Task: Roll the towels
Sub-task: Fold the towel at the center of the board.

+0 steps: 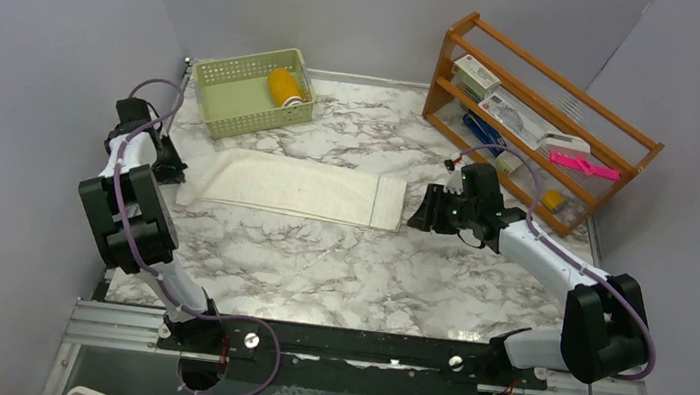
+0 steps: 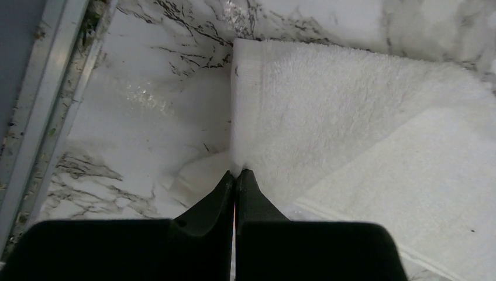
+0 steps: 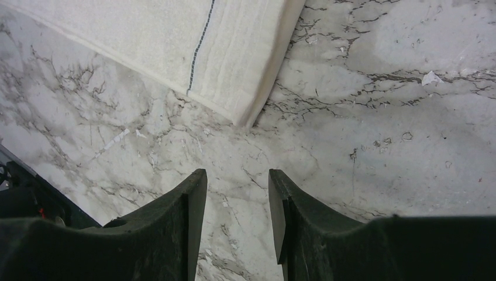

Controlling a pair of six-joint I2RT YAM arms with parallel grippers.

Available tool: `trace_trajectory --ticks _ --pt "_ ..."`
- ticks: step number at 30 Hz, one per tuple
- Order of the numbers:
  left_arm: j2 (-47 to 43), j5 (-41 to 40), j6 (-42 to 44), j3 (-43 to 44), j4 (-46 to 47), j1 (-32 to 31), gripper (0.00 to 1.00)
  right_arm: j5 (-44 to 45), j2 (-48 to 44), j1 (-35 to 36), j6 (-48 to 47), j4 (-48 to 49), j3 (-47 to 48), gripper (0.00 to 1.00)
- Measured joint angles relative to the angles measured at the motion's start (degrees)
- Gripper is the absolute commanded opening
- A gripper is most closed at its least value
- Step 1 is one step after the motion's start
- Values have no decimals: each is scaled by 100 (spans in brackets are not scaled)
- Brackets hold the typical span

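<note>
The cream towel (image 1: 297,189) lies flat across the surface (image 1: 337,267).
My left pincer (image 2: 236,174) is closed, tips touching the towel's left edge; beyond it, the yellow towel (image 1: 286,87) sits rolled in the green basket (image 1: 232,108) at far left. My right pincer (image 3: 237,175) hangs open and empty, just beside the towel's right end.

A: Towel (image 1: 292,187) colour?
B: Cream-white, with one dark stitched line (image 3: 202,44) near the end. Bench (image 1: 318,264) is white marble, grey veins.
A: Rest?
B: Basket (image 1: 245,120) pale green, roll (image 1: 286,87) in it mustard-yellow. Rack (image 1: 441,73) orange-brown wood. Fingers (image 3: 175,234) black, cables (image 1: 157,82) purple.
</note>
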Motion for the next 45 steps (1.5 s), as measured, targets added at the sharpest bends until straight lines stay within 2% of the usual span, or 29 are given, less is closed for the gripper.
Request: trace_trajectory --ticks 6,7,10,12,15,21,29,30,32,41,45 --pt "758 -4 48 -170 275 2 0 0 0 0 -2 17 0 44" --pt "798 7 50 -133 278 11 3 0 0 0 -2 17 0 44" --pt "850 20 83 -28 391 44 24 -2 0 0 -4 22 0 44" --pt "907 17 118 24 435 61 31 -2 0 0 -4 22 0 44" --pt "927 28 155 33 463 146 34 -2 4 0 -4 26 -7 44" --pt "925 153 234 4 522 345 35 -42 63 0 -7 52 -13 44" --pt "977 826 238 -57 660 435 34 -48 66 0 -9 66 -31 45" --pt "1001 940 234 -57 684 439 28 -48 66 0 -15 66 -33 45" --pt "1051 1176 197 -55 748 450 1 -48 66 0 -37 66 -33 45" --pt "1191 1982 2 -33 750 461 0 -46 66 0 -46 63 -33 45" --pt "743 1967 -240 -28 603 459 0 -44 63 0 -46 63 -33 45"
